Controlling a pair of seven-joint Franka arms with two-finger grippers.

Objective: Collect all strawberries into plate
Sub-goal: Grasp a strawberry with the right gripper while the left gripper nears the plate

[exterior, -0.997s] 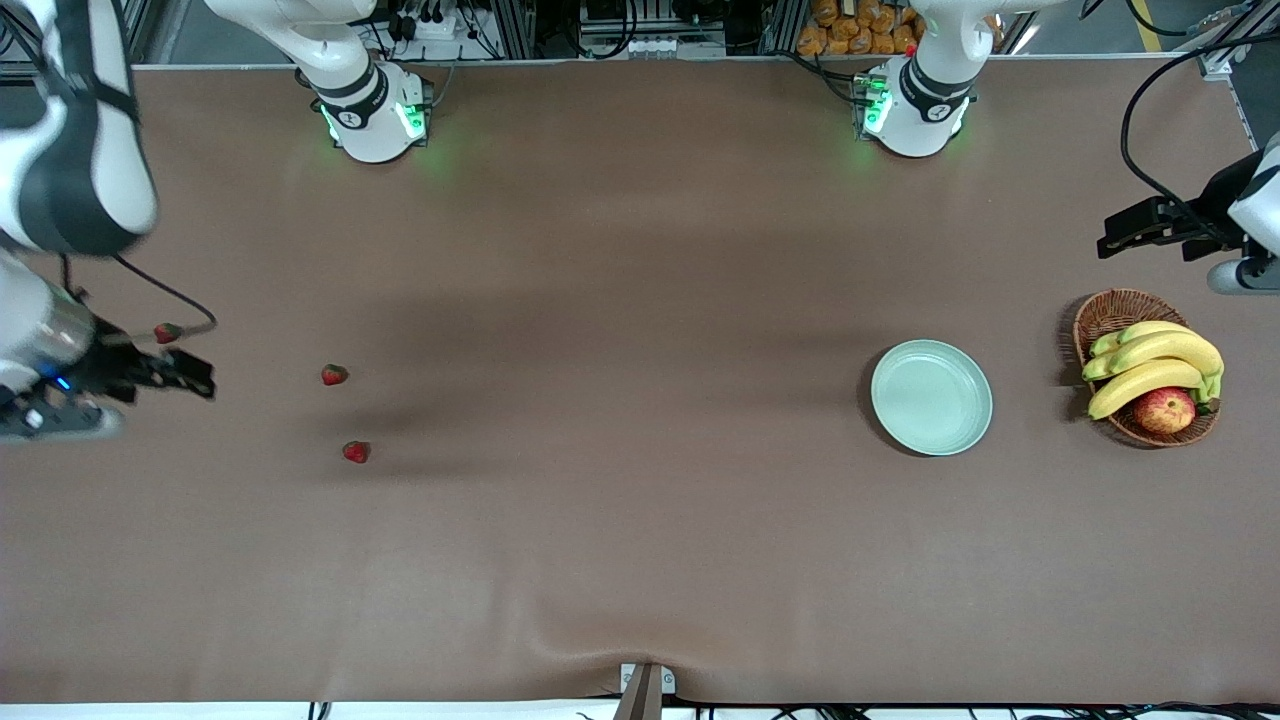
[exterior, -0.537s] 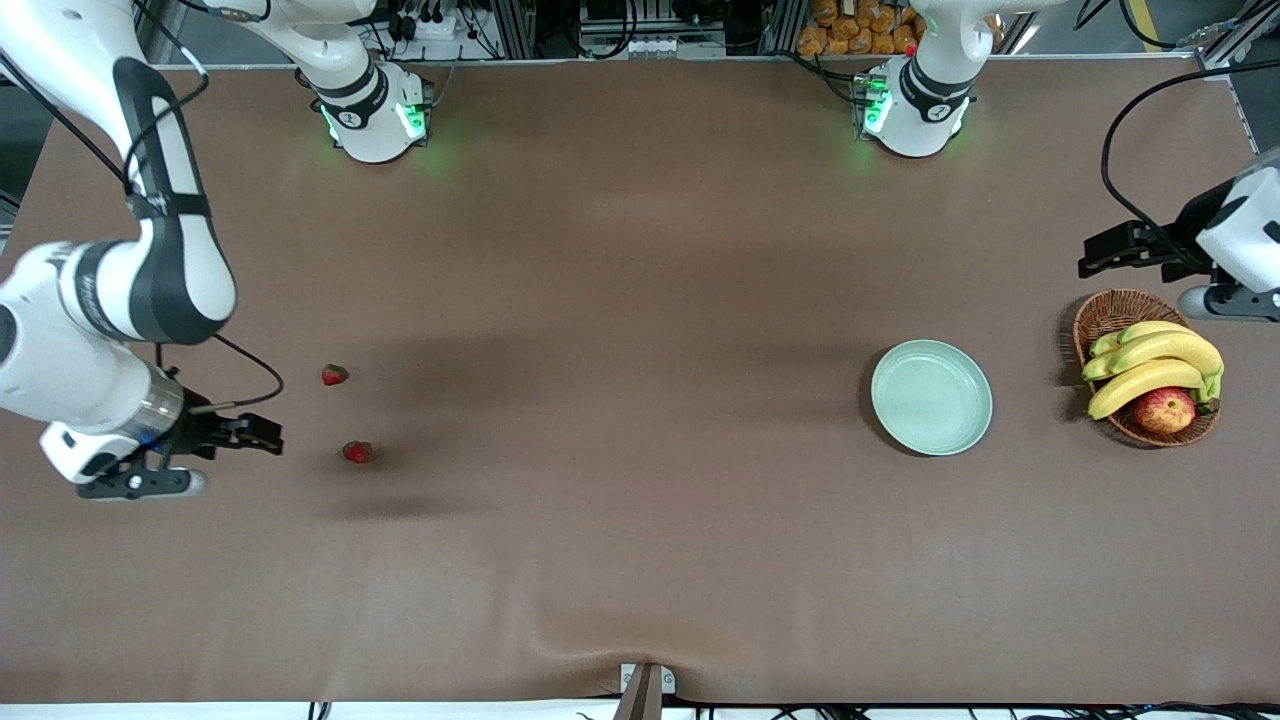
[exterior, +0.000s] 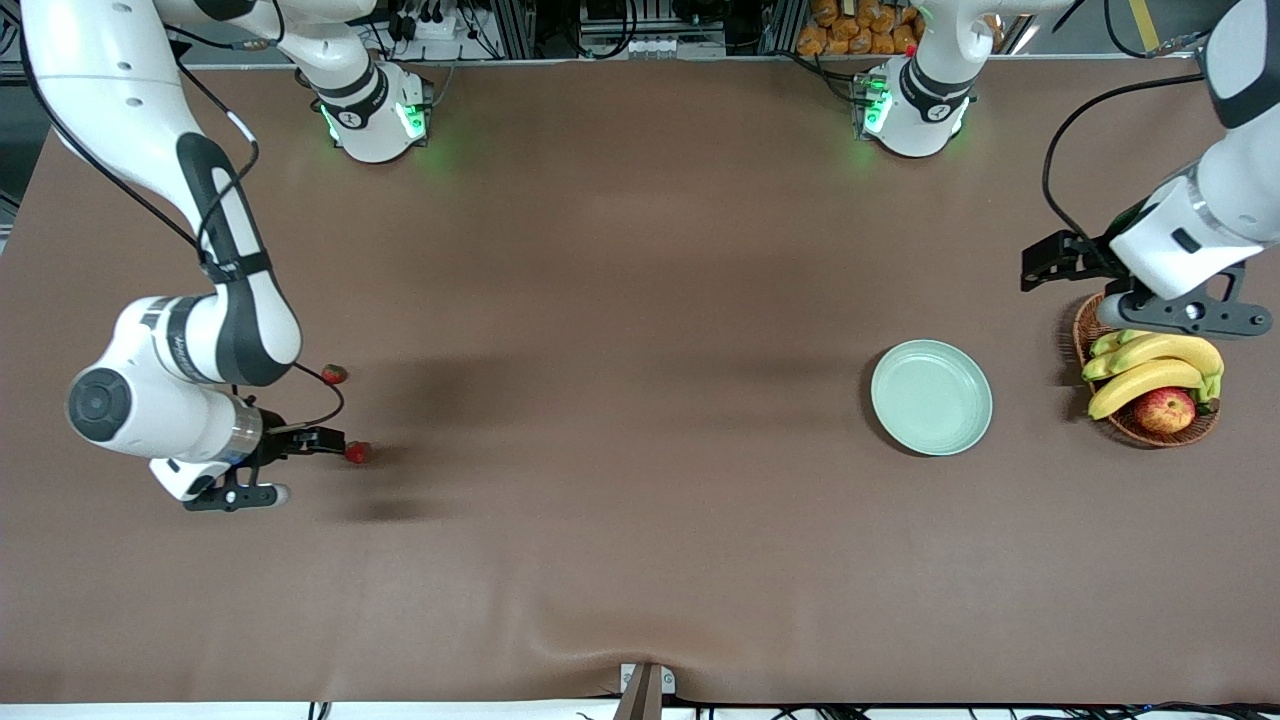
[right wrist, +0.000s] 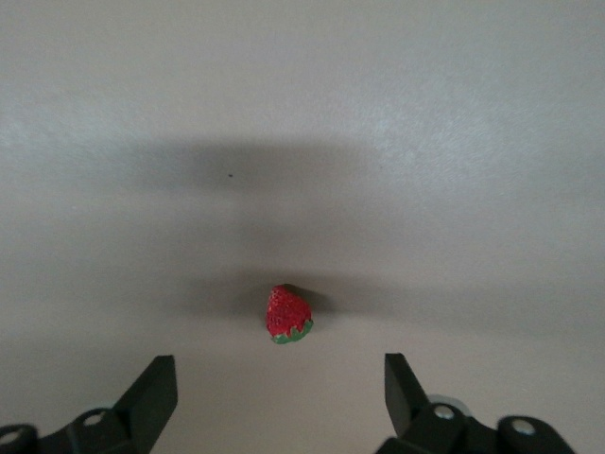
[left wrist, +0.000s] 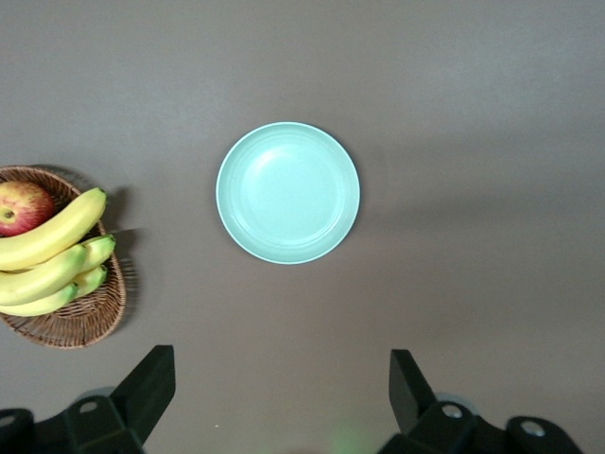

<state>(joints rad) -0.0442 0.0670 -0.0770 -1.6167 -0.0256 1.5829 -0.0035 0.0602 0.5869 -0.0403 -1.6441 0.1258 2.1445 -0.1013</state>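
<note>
Round marks on the two arm bases [exterior: 375,115], too small to read.

Counted on the brown table [exterior: 640,560]: two strawberries in sight, one plate, one wicker basket, one apple, one bunch of bananas.

- Strawberries: both toward the right arm's end of the table and well apart from the plate. First strawberry [exterior: 335,374] farther from the front camera, lying just beside the right arm's wrist. Second strawberry [exterior: 356,452] nearer to that camera, red with a green cap, lying on its side on bare table.
- Plate [exterior: 931,397]: pale mint green, round, nothing in it, toward the left arm's end of the table and near the basket.
- Basket [exterior: 1092,322]: brown wicker, holding the yellow bananas [exterior: 1150,362] and the red-yellow apple [exterior: 1165,410]; exact count of bananas hard to tell.

Right gripper [exterior: 322,438]: low over the table, just beside the second strawberry, on the side toward the right arm's end. Fingers spread wide, gripping nothing. From the right wrist view, berry just ahead of the gap between the two dark fingertips, not touched by either.

Left gripper [exterior: 1045,262]: up over the table just beside the basket. Fingers wide apart, holding nothing. From the left wrist view, plate and basket both below, well clear of the fingertips.
</note>
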